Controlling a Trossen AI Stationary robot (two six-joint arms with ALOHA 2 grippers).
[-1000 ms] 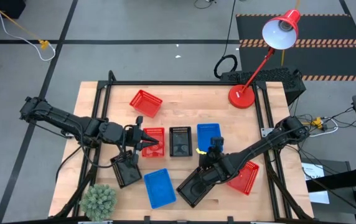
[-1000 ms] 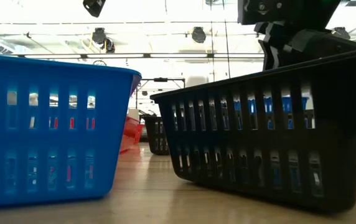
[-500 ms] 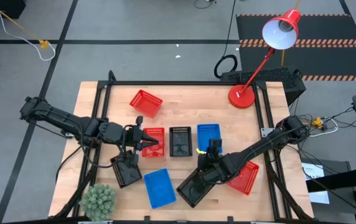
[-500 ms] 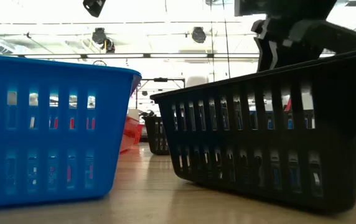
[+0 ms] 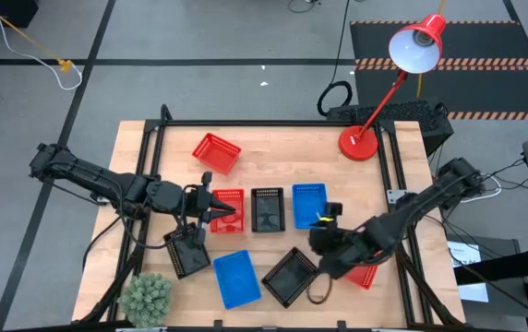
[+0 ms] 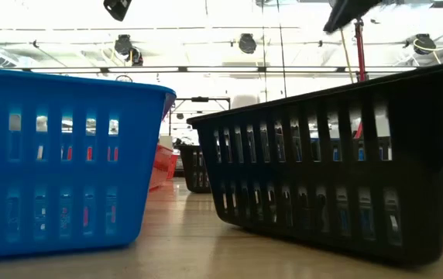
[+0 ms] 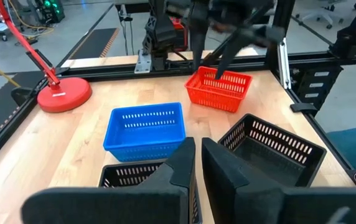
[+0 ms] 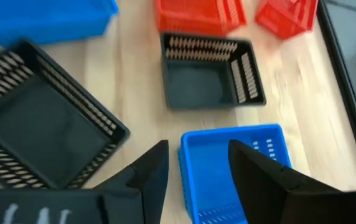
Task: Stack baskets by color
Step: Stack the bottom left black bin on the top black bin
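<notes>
Since a second ago the right arm has been drawn back toward the lower right of the high view. The lower black basket [image 5: 291,275], then half covered by that arm, is now fully uncovered. The right gripper [image 5: 327,227] is held beside the row blue basket [image 5: 309,204], and its jaws have been spread wider — released, with nothing between them in the right wrist view [image 8: 200,149]. The left gripper [image 5: 212,211] has not moved; it is placed at the left edge of the row red basket [image 5: 230,210]. Nothing is grasped by it.

In the low view only the lower blue basket [image 6: 59,155] and the lower black basket [image 6: 338,170] are shown large, and the gripper that stood above the black one is almost gone from the top edge. The whole layout is given only by the high view: the upper red basket [image 5: 216,152] in the upper middle, the centre black basket [image 5: 267,208] between the row red and row blue ones, the left black basket [image 5: 186,251], the lower blue basket [image 5: 237,278], and the right red basket [image 5: 366,266], partly hidden under the right arm. The lamp base [image 7: 63,96] is seen closely in the left wrist view.

Bare floors are shown by the centre black basket [image 8: 206,84] and the lower black basket [image 8: 38,134]. No second basket is nested in the row blue basket [image 8: 234,158].
</notes>
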